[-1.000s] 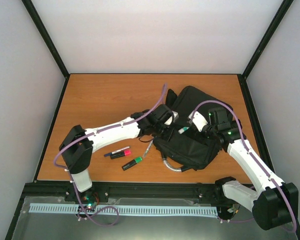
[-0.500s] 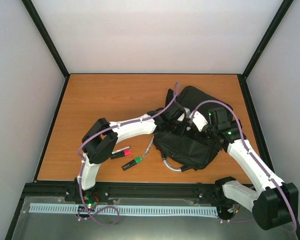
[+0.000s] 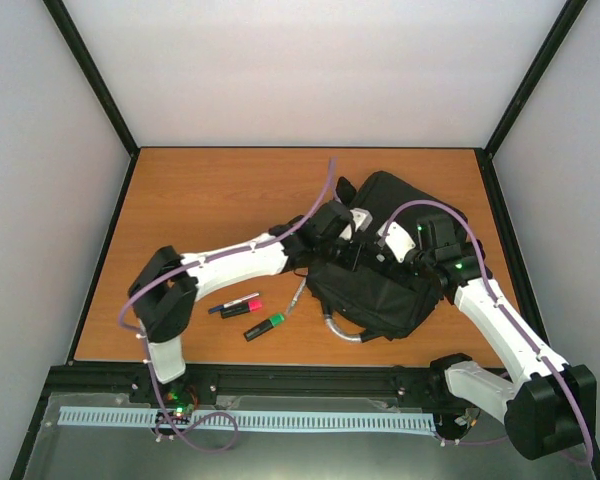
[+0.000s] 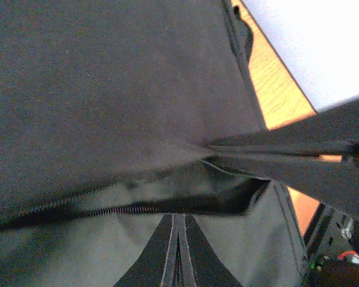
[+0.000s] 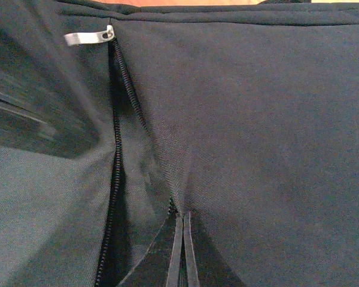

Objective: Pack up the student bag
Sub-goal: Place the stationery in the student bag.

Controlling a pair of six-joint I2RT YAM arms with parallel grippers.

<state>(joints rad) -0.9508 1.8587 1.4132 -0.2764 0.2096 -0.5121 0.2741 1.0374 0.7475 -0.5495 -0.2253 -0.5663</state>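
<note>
The student bag lies right of centre on the table, its zip pocket gaping. The right gripper pinches cloth beside the zip. The left gripper is clenched at the opening's lip, on what I cannot tell. Opening the pocket seems to be the step in hand. Next, one arm must fetch the markers nearby.

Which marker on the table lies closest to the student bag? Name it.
The green-capped marker, nearest the table's front edge, its cap toward the student bag; the pink-capped marker and the black pen lie farther left.
</note>
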